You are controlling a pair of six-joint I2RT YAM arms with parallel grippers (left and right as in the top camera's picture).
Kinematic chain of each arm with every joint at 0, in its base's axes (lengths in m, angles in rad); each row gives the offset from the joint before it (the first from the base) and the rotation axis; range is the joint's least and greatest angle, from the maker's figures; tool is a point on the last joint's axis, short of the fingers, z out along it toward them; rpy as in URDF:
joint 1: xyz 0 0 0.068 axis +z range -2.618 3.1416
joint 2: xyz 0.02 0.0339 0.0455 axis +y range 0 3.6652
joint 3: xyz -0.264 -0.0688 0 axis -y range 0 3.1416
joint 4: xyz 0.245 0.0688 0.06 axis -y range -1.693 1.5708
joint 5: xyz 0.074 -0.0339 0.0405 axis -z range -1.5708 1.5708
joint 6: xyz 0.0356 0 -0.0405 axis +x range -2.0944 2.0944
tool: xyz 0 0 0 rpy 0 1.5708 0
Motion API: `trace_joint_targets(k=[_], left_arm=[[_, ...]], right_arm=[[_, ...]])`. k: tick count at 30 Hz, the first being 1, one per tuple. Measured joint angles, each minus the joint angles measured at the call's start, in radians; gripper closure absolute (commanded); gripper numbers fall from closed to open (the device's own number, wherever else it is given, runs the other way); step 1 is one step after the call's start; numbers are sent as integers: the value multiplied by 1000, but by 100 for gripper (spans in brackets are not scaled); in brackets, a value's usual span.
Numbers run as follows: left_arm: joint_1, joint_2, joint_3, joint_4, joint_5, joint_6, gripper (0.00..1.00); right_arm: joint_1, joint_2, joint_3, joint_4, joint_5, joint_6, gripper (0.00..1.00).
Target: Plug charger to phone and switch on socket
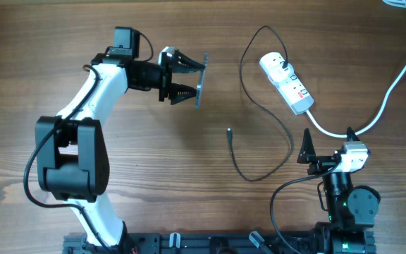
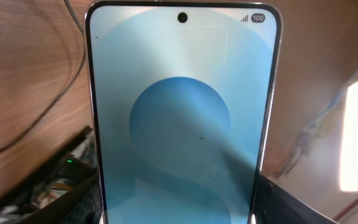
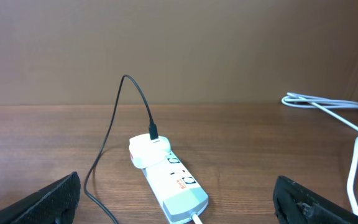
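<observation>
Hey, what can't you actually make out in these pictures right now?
- The phone charging port: left wrist view, cut off by the bottom edge; overhead shows it only edge-on.
- The socket switch position: too small in overhead and right wrist views.
- The charger tip's shape: overhead only, too small.

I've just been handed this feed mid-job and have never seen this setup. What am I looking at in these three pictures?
Two robot arms at a wooden table. The overhead picture looks down from above; the other two come from cameras on the wrists. The left gripper holds the phone on edge, so its screen fills the left wrist picture. The right gripper is open and empty, facing the socket. The charger is plugged in there; its loose tip lies on the table.
</observation>
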Motion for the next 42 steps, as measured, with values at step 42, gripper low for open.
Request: trace_joint_targets(k=[42], left_arm=[[37,0,-2,22,-59,-253,28]], right_arm=[[706,1199,1415,-966,-114,531,1]])
